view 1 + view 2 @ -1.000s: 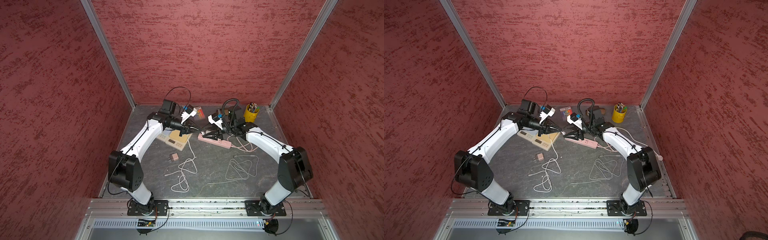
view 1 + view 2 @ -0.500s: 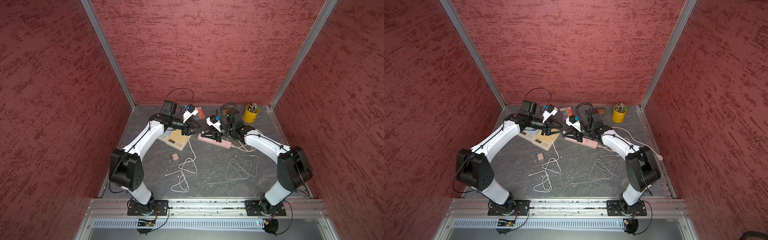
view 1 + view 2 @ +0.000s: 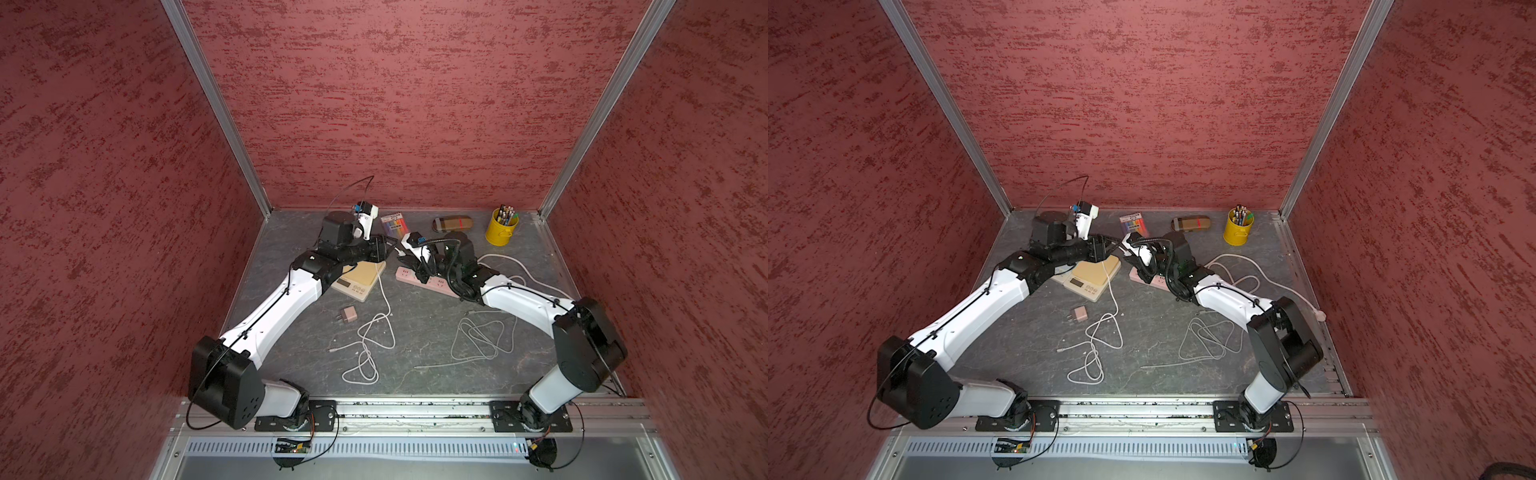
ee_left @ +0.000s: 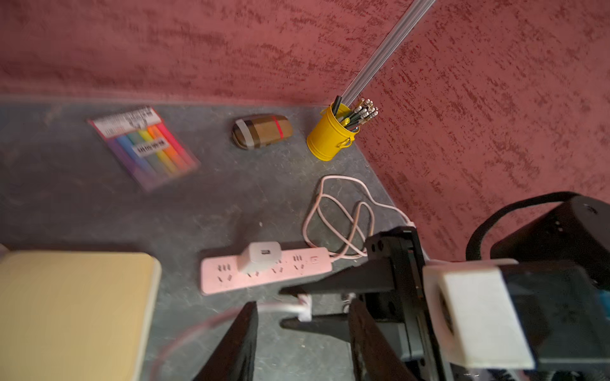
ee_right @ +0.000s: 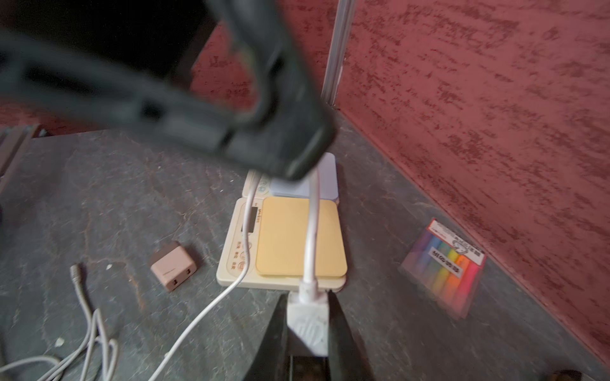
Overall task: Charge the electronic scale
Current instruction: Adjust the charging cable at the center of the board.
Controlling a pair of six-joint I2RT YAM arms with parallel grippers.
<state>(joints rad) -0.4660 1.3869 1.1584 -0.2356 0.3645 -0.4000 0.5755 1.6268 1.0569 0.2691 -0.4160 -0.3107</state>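
Lying flat toward the back left of the desk [image 3: 415,324], the electronic scale [image 3: 361,274] is showing its tan weighing plate face up, with its display and buttons along the edge facing the front. The left forearm is reaching over part of it in both top views. A white cable [image 3: 384,299] is draping across the plate and trailing down to a loose coil on the desk in front.

The cable's plug [image 5: 308,320] is being held just off the scale's corner, on the side facing the pink power strip [image 3: 428,282]. The right hand [image 5: 307,297] is pinching this plug, its two fingers pressing on opposite sides. The left hand [image 4: 303,303] is facing it with its fingers spread apart and gripping nothing; the cable is passing close by one finger, and I cannot tell whether they are touching.

A white charger [image 4: 260,257] is sitting plugged into the power strip. A small pink adapter [image 3: 348,314] is lying on the desk just in front of the scale. A lilac-topped device [image 5: 313,184] is resting against the scale's far side. Along the back wall a highlighter pack [image 3: 395,224], a pencil case [image 3: 453,224] and a yellow cup [image 3: 502,228] of pens are standing in a row. A second loose cable [image 3: 478,340] is lying coiled on the right.
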